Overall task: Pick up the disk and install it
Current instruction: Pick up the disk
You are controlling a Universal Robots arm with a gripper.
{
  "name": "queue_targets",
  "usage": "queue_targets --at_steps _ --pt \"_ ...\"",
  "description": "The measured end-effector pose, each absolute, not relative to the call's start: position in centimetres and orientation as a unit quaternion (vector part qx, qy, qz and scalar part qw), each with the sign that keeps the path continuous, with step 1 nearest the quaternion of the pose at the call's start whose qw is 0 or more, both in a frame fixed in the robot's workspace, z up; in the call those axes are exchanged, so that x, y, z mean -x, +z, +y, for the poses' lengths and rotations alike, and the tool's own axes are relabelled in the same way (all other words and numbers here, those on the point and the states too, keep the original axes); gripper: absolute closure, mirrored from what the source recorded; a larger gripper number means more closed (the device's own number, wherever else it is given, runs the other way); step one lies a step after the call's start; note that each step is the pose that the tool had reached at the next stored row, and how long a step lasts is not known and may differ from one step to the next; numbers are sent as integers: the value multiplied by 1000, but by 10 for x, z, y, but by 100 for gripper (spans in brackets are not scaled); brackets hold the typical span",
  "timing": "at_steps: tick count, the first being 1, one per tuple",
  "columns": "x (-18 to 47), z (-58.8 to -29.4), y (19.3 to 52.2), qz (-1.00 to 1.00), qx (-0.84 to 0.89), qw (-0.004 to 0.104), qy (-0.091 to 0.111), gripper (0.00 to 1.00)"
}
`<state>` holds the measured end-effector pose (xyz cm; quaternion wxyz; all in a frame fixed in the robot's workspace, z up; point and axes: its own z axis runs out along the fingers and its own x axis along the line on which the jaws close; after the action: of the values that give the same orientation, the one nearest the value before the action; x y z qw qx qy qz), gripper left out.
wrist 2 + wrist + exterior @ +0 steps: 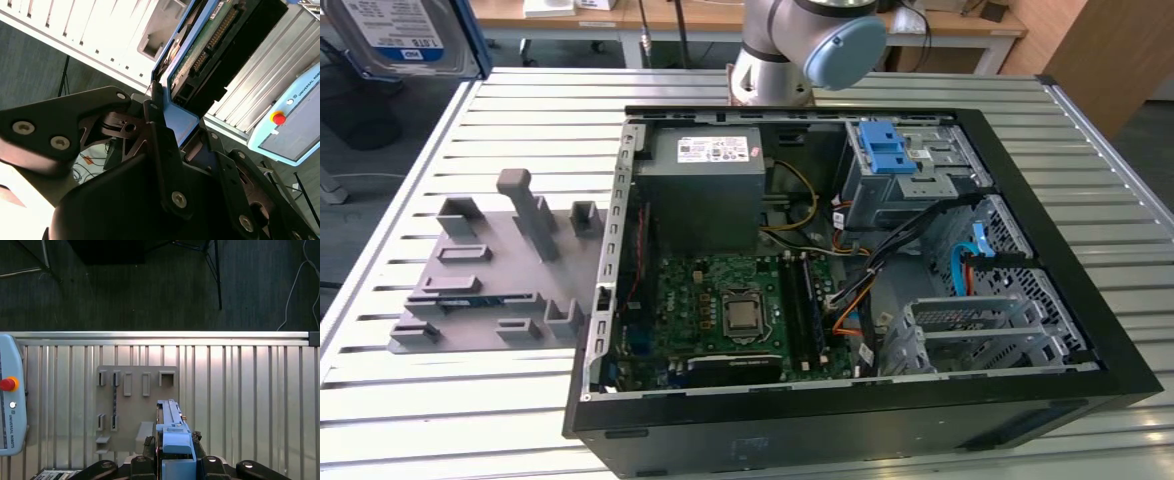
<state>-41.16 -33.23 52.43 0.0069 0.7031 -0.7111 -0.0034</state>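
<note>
**Table** (520,100): ribbed bare metal, silvery, with a soft sheen. **Fixture plate** (494,270): matt grey plastic. **Computer case** (854,430): a matt black outer skin is shown. Dull grey sheet metal is seen inside, with a blue plastic latch (887,150). **Disk** (175,442): smooth blue plastic carrier frame. In the second wrist view a green circuit board is exposed on one face. **Fingers** (162,140): matt black, fastened with bright metal screws. **Floor** (150,285): dark and matt.

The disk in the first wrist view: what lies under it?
Below the held disk lie the grey fixture plate and the slatted table. The disk and the gripper cover part of the plate.
</note>
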Motion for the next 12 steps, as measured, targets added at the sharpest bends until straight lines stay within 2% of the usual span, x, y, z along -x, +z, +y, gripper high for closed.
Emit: queue_targets --at_steps 12 --pt "403 -334 524 -711 -703 7 -3 64"
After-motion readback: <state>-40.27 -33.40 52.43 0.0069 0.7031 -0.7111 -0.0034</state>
